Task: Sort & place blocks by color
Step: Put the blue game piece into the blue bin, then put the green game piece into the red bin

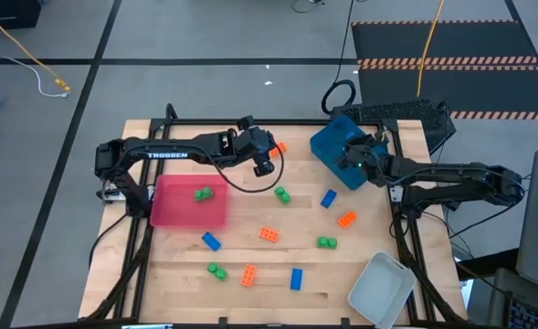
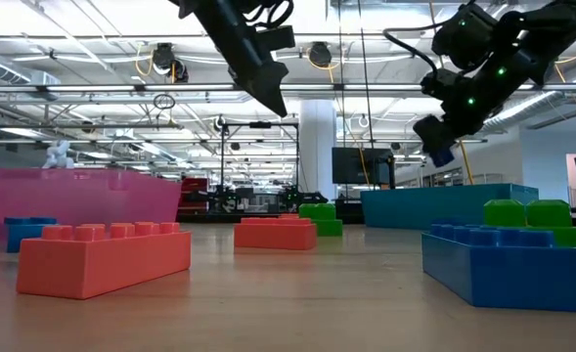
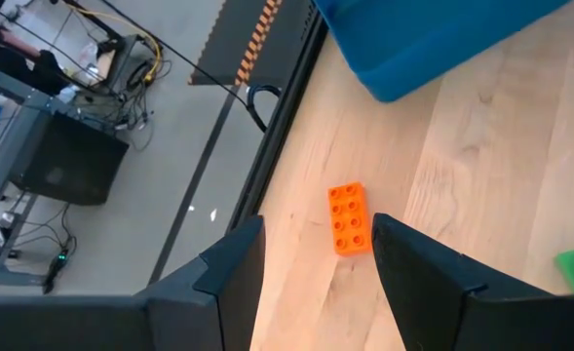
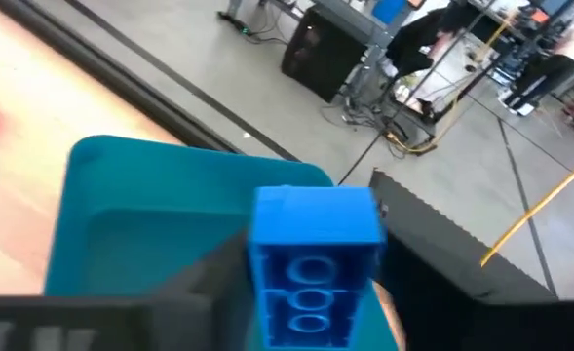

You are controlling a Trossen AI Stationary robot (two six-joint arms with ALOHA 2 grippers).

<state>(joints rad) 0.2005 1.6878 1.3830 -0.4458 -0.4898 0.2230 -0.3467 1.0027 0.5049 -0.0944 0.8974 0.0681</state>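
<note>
Right tool [image 4: 311, 292] hangs over the blue tray [image 4: 140, 205] with a blue block [image 4: 313, 263] between its fingers, pinched above the tray's inside. Left tool [image 3: 311, 263] is part open, hovering over the bench [image 3: 481, 146], and an orange block [image 3: 349, 217] lies flat in the gap just ahead of its fingertips, near the bench's far edge.

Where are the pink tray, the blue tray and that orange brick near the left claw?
pink tray [image 1: 182, 211], high view, floor.
blue tray [image 1: 328, 144], high view, rim.
orange brick [image 3: 349, 218], left wrist view, studded top.
</note>
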